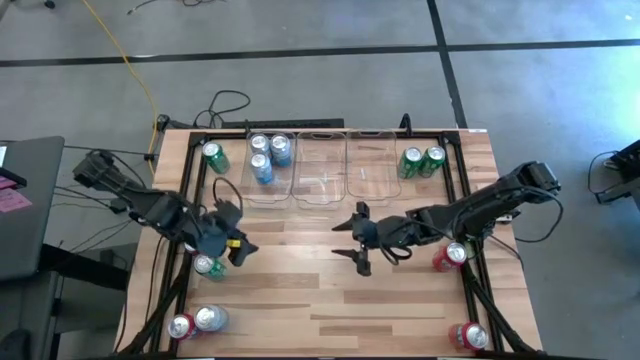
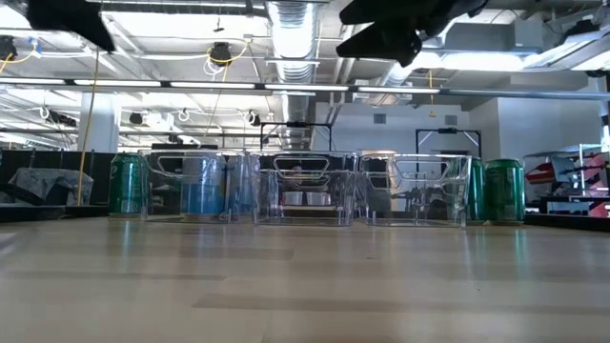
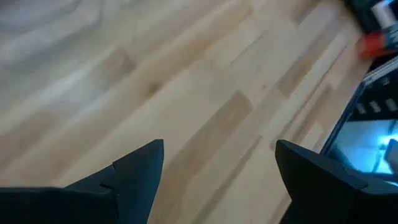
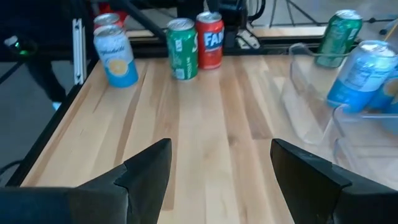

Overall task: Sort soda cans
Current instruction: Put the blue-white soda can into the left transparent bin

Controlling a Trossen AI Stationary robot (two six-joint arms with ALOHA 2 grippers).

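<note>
My left gripper (image 1: 238, 232) is open and hovers over the table's left part, just right of a green can (image 1: 208, 265) that stands upright; its wrist view shows only bare wood between the fingers. My right gripper (image 1: 357, 238) is open above the table's middle, near side of the bins, pointing left. Three blue/silver cans (image 1: 266, 155) stand in the left clear bin (image 1: 283, 192). One green can (image 1: 214, 157) stands left of the bins and two green cans (image 1: 422, 161) stand to their right. The right wrist view shows a blue can (image 4: 115, 59), a green can (image 4: 182, 48) and a red can (image 4: 210, 40) far ahead.
The middle bin (image 1: 320, 195) and the right bin (image 1: 372, 185) hold no cans. A red can (image 1: 180, 326) and a silver-topped can (image 1: 210, 318) stand at the near left corner. Red cans stand at the right edge (image 1: 448, 256) and the near right corner (image 1: 470, 337). Bare wood lies across the middle.
</note>
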